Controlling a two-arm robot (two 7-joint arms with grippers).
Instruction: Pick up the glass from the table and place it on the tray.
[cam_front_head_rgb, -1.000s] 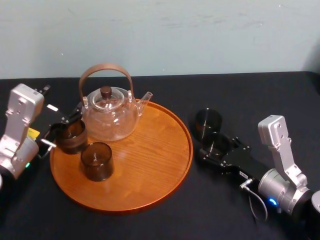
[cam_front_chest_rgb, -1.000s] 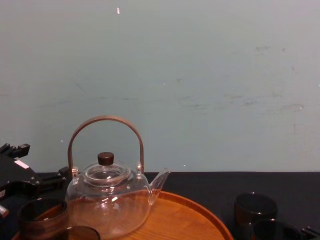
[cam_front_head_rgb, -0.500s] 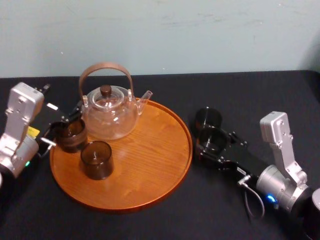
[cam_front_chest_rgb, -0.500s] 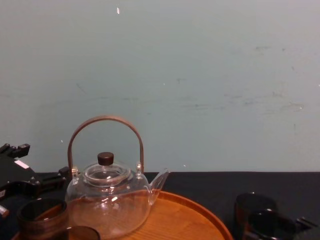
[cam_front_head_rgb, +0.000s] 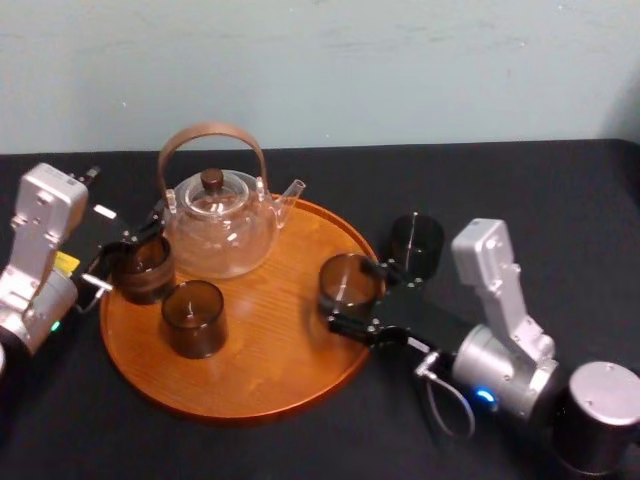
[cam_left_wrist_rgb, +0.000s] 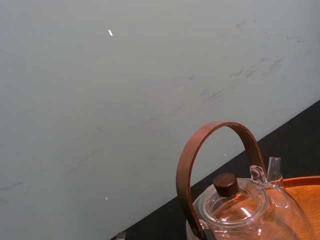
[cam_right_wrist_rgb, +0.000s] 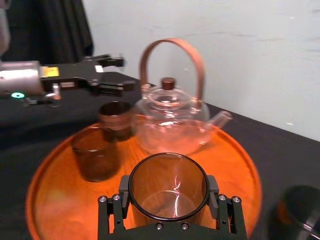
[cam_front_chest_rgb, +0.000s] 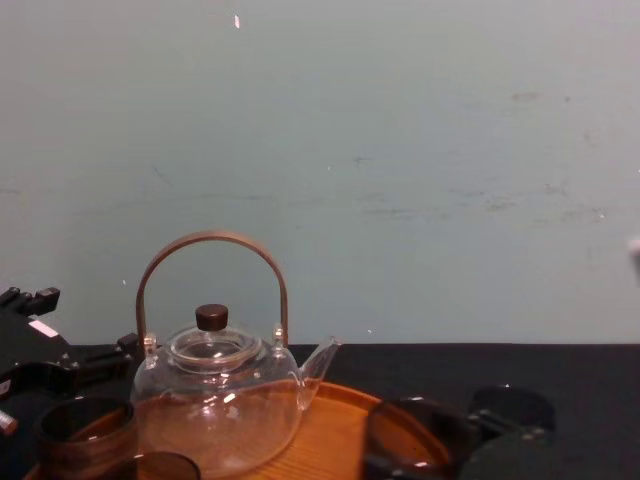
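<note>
Table (cam_front_head_rgb: 520, 190): black cloth, cut off at both sides in the head view. The chest view catches just a thin strip of it.

Tray (cam_front_head_rgb: 250, 385): we see the whole round in the head view. Its near part is cut off in the chest view.

Right arm comes in from 4 o'clock, forearm low and slanted across the table, wrist block raised. Left arm sits at 9 o'clock.

Teapot (cam_front_head_rgb: 220, 225) stands at the tray's 11 o'clock. The left wrist view gives us the teapot (cam_left_wrist_rgb: 240, 210) top close up, its body cut off.

Right gripper (cam_front_head_rgb: 355, 297) is clamped on the glass (cam_front_head_rgb: 347, 280), one finger on either side. This is plainest on the right gripper (cam_right_wrist_rgb: 168, 202) in its own wrist view.

The glass is upright at the tray's 3 o'clock rim. It is held clear of the wood.

Left gripper (cam_front_head_rgb: 125, 255) has its jaws spread wide by the rim glass (cam_front_head_rgb: 142, 268) at the tray's 9 o'clock. We cannot tell if they touch.

Front glass (cam_front_head_rgb: 193, 320) sits on the tray at 8 o'clock.

Table glass (cam_front_head_rgb: 416, 243) stands off the tray at 2 o'clock. In the chest view the right gripper partly hides it.
</note>
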